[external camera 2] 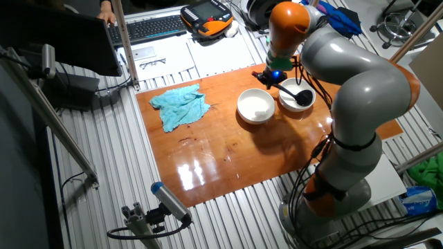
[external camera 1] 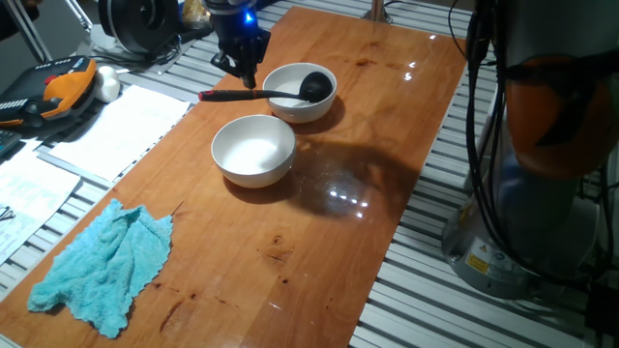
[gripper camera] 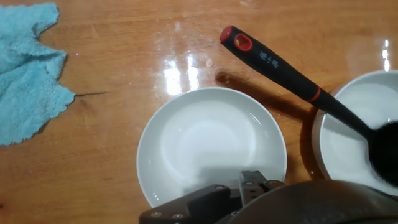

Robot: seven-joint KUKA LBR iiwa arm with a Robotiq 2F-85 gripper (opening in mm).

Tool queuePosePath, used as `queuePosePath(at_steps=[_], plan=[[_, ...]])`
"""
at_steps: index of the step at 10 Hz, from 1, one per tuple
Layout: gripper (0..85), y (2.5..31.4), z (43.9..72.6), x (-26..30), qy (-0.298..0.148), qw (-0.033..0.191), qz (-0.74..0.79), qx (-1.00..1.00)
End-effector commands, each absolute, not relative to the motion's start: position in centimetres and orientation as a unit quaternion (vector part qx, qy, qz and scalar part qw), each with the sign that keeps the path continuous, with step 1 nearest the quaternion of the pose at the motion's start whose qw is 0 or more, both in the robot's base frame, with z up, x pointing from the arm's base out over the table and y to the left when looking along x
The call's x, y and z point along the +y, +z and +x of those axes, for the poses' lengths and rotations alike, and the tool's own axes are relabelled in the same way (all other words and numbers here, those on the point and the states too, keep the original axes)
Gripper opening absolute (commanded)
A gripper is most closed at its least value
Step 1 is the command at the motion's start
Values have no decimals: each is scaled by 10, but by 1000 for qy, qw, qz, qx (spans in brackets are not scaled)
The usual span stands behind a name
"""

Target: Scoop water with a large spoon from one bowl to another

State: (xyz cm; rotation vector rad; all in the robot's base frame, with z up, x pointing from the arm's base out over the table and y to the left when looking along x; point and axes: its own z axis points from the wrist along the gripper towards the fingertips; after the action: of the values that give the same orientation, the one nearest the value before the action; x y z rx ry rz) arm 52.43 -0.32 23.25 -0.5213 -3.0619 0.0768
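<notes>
ladle [external camera 1: 290, 92] resting in the far bowl [external camera 1: 302, 104], gripper [external camera 1: 248, 77] hanging high above the near bowl.
its black head sits inside that bowl, red-tipped handle jutting over the rim above the table [external camera 1: 319, 222]; near bowl [external camera 1: 253, 150] just beside it; the fingers are closed.

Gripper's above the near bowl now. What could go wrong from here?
The large spoon only leans on the far bowl's rim, its handle sticking out over the table; a clumsy grasp by the gripper could lever the bowl or flick water. The near bowl sits close, so a swing might clip it.
</notes>
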Motion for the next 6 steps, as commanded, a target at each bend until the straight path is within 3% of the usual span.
queuePosePath(at_steps=[1, 3, 5, 6], plan=[[0, 233, 524, -4, 30, 26, -267, -963], [0, 234, 524, -4, 47, 24, -338, -940], [0, 233, 524, -8, 18, 43, -402, -915], [0, 233, 524, -9, 5, 42, -423, -905]])
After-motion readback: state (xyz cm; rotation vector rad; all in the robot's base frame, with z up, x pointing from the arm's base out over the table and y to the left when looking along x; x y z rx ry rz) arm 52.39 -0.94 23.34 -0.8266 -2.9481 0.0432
